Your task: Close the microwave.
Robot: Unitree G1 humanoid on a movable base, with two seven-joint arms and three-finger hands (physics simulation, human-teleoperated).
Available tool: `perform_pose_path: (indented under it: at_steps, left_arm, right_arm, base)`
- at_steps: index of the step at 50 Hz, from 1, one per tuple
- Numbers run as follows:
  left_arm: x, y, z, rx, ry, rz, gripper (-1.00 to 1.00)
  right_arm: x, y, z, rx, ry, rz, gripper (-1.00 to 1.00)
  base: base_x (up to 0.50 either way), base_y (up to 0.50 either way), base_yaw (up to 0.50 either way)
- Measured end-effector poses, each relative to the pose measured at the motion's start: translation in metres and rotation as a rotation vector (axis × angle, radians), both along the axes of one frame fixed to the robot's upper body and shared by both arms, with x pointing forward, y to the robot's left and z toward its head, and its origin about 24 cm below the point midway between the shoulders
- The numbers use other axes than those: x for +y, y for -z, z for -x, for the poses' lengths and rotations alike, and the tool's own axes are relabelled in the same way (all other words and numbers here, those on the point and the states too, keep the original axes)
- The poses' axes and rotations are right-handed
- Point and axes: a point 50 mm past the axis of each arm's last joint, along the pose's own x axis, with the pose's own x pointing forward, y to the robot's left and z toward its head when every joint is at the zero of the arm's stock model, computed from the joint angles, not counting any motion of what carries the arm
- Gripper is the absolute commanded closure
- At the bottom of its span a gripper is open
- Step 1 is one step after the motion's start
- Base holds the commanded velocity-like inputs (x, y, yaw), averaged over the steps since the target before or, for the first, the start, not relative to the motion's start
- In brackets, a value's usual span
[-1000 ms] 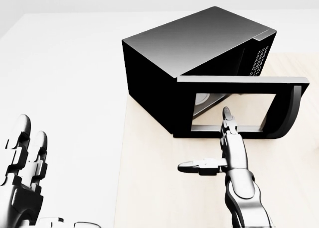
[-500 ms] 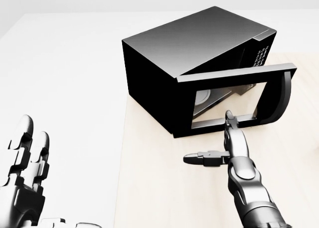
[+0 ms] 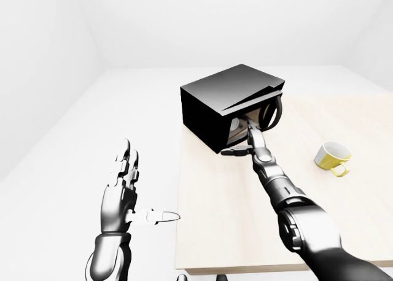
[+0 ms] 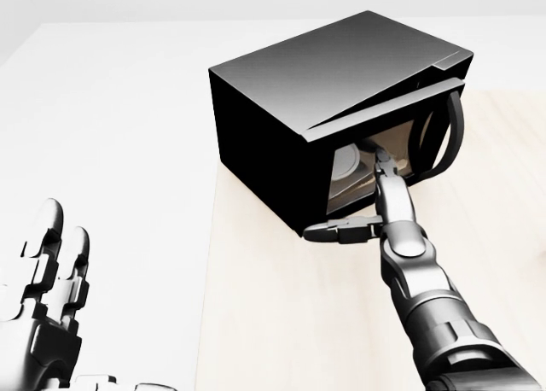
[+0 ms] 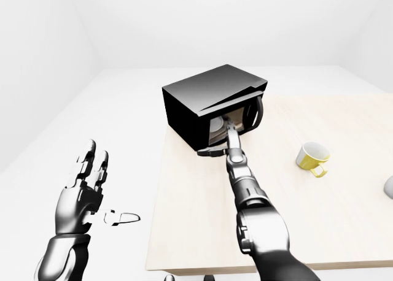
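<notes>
The black microwave (image 4: 328, 75) stands at the top left corner of the light wooden table (image 4: 281, 323). Its door (image 4: 401, 139) is ajar by a narrow gap, the curved handle (image 4: 452, 135) at its right end. My right hand (image 4: 375, 199) is open, its long fingers (image 4: 388, 182) flat against the door's window and the thumb stuck out to the left. My left hand (image 3: 126, 183) is open and empty, raised off the table's left side, well away from the microwave.
A yellow mug (image 3: 332, 157) lies on the table to the right of the microwave. A small grey object (image 5: 389, 186) shows at the right edge of the right-eye view. The table's left edge (image 4: 207, 306) runs just beside the microwave.
The microwave door has swung from wide open to almost shut. My right hand has moved up and toward the microwave with it, fingers on the window. The left hand has barely moved.
</notes>
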Motion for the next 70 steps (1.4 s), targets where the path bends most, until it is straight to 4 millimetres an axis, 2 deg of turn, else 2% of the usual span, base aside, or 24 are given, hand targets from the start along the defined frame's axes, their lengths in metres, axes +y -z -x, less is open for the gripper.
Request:
perform_pose_path:
  at_steps: [12,30,57,65,70]
  left_arm:
    - [-0.001,0.001,0.0,0.001,0.003,-0.002,-1.0]
    - [-0.002,0.001,0.0,0.002,0.005,-0.005,-1.0]
    - [-0.002,0.0,0.001,0.003,0.006,-0.007,-1.0]
    - [-0.001,0.0,0.001,0.0,0.004,-0.005,-1.0]
    - [-0.001,0.0,0.0,0.0,0.002,-0.005,-1.0]
  right_arm:
    - [0.004,-0.012,-0.009,-0.004,-0.014,0.018,-1.0]
    - [0.011,-0.019,-0.015,0.017,-0.024,0.005,-1.0]
    - [0.011,-0.019,-0.015,0.02,-0.028,0.042,-1.0]
    - [0.013,-0.015,-0.009,-0.039,-0.054,0.09,-1.0]
    - [0.015,-0.01,0.007,-0.086,-0.095,0.119,-1.0]
  base:
    - [0.0,0.0,0.0]
    - [0.0,0.0,0.0]
    - [0.0,0.0,0.0]
    - [0.0,0.0,0.0]
    - [0.0,0.0,0.0]
